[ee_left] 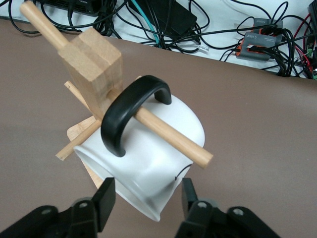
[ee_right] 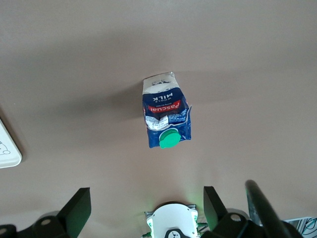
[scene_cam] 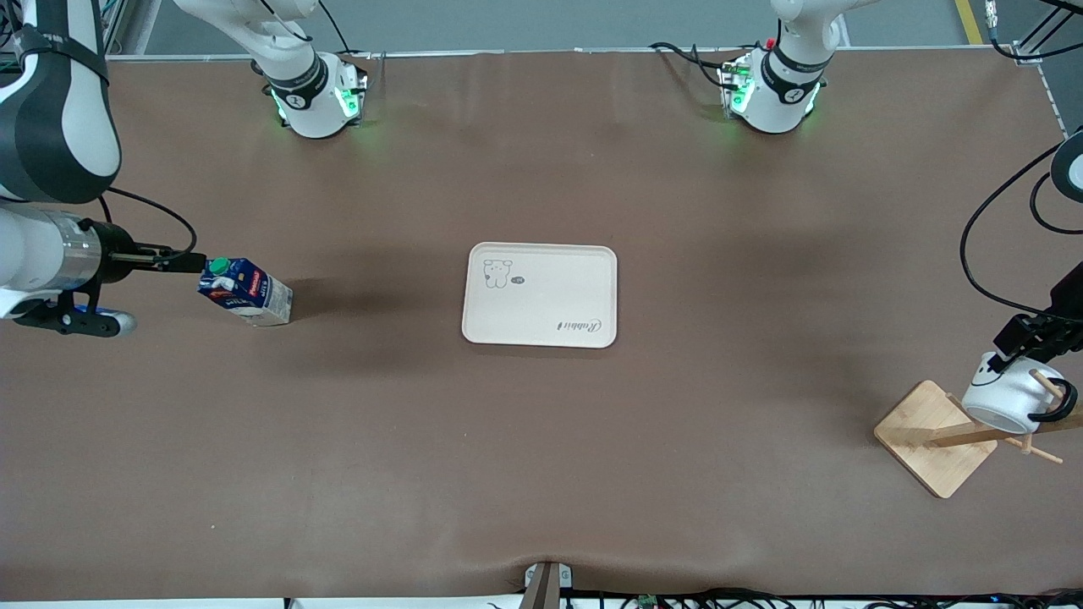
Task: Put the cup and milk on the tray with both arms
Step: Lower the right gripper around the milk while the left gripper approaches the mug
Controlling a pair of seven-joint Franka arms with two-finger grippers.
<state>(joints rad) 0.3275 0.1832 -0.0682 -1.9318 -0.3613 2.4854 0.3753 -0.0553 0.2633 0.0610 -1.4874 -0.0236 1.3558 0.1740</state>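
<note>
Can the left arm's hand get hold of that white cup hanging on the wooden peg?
Probably yes: the left hand is open, fingers either side of the cup; only the peg through its handle holds it.

"Pascual", "MILK" on milk (ee_right: 166, 116), "Rabbit" on tray (scene_cam: 540, 294)

The tray (scene_cam: 540, 295) lies at the middle of the surface (scene_cam: 541, 474). The milk (scene_cam: 246, 291) stands on the surface well apart from it, toward the right arm's end. The cup (scene_cam: 1004, 398) hangs by its handle on a peg of the wooden rack (scene_cam: 935, 437) at the left arm's end, nearer the front camera than the tray.
</note>
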